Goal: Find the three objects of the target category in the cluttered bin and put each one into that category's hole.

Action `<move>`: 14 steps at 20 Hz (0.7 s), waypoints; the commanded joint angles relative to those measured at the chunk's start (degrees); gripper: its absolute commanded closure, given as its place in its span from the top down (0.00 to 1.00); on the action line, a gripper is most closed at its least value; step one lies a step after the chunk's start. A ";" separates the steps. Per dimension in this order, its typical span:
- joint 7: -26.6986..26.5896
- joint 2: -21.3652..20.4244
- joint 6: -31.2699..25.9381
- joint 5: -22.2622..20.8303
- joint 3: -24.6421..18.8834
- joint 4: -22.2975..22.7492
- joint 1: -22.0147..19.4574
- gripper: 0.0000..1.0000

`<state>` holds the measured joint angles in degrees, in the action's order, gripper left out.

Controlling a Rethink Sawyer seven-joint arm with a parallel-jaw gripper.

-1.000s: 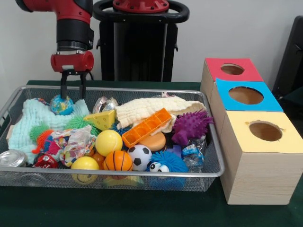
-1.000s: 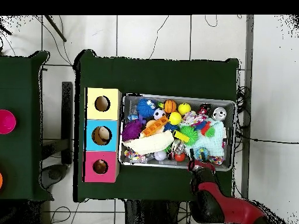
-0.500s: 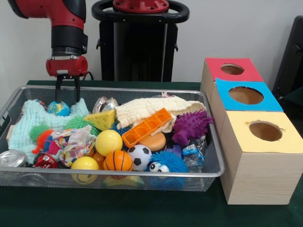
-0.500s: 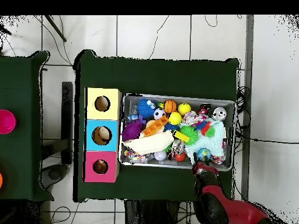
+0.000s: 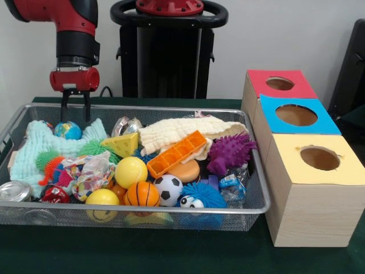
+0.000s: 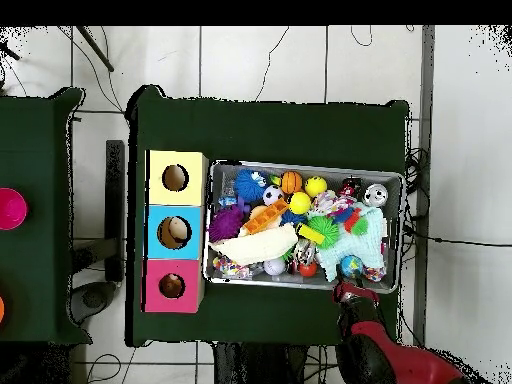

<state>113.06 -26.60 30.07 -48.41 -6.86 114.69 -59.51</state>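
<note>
Your gripper [image 5: 76, 111] hangs spread and empty above the bin's [image 5: 171, 108] far-left corner; descend carelessly and you may snag the mint cloth [image 5: 34, 145] beside the globe ball [image 5: 68, 130].

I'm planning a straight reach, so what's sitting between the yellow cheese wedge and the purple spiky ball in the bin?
In the front view, the cream cloth and orange tray lie between the cheese wedge and the purple spiky ball.

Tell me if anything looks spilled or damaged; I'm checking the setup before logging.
Nothing has spilled: every toy sits inside the wire bin. One oddity: the hole in the yellow box has a ragged edge, unlike the red box and blue box.
</note>
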 commanded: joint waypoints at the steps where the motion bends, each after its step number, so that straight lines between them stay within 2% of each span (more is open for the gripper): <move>1: 5.69 4.07 4.23 -1.58 -2.80 -9.76 0.00 1.00; 10: 5.58 5.38 5.47 0.25 -1.89 -10.03 1.43 1.00; 14: 6.73 7.25 3.02 1.12 -2.61 -10.08 2.69 1.00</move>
<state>113.06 -24.11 34.71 -48.41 -6.67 113.33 -58.68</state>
